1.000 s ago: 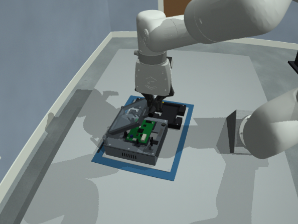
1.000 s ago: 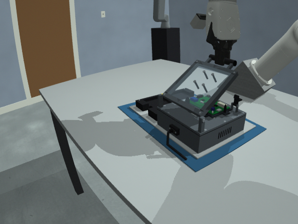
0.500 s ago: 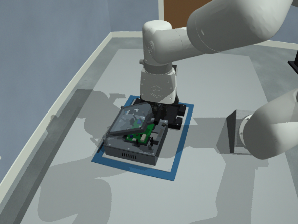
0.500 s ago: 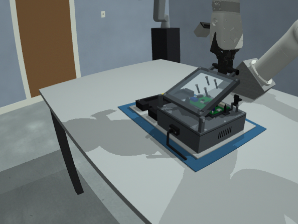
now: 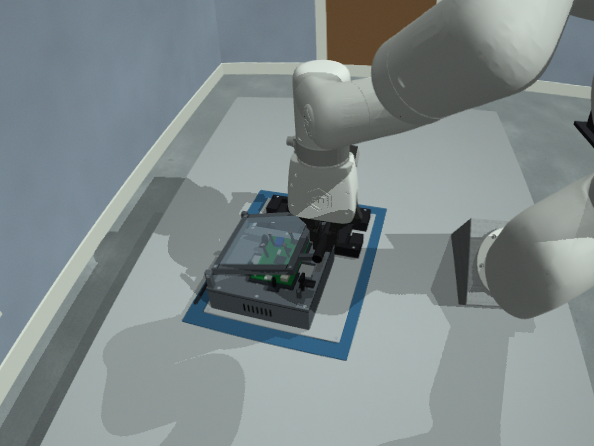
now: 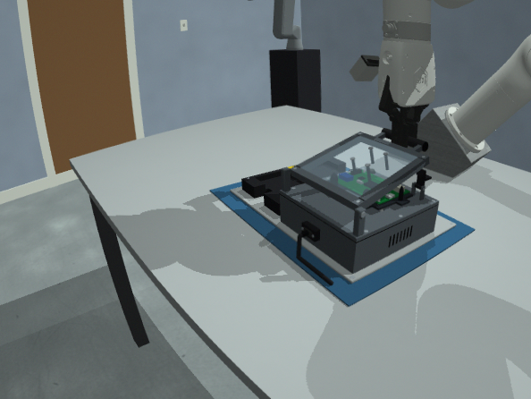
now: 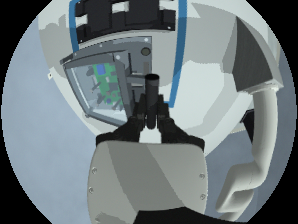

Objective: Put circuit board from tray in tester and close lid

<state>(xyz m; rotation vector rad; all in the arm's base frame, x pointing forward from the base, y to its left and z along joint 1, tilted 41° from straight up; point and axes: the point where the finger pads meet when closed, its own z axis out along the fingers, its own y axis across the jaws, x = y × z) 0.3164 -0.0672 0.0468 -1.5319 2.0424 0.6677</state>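
The dark tester (image 5: 260, 307) (image 6: 380, 237) stands on a blue-edged mat (image 5: 320, 345) (image 6: 393, 277). The green circuit board (image 5: 270, 255) (image 6: 358, 181) (image 7: 103, 86) lies inside it and shows through the clear lid (image 5: 250, 270) (image 6: 326, 188) (image 7: 89, 92). The lid is tilted, a little above the tester's top on the side away from its hinge. My gripper (image 5: 317, 245) (image 6: 404, 136) (image 7: 151, 101) is shut on the lid's black handle bar (image 5: 316, 257) (image 6: 416, 144) (image 7: 152, 86). The latch hook (image 6: 420, 179) stands below the lid's raised edge, apart from it. The black tray (image 5: 350, 240) (image 6: 259, 183) (image 7: 127, 12) lies behind the tester with both pockets empty.
A grey wedge-shaped block (image 5: 462, 265) (image 6: 442, 143) at the arm's base stands to the right of the mat. A black cable (image 6: 313, 259) runs from the tester's side onto the table. The table edge is near on the left in the exterior view.
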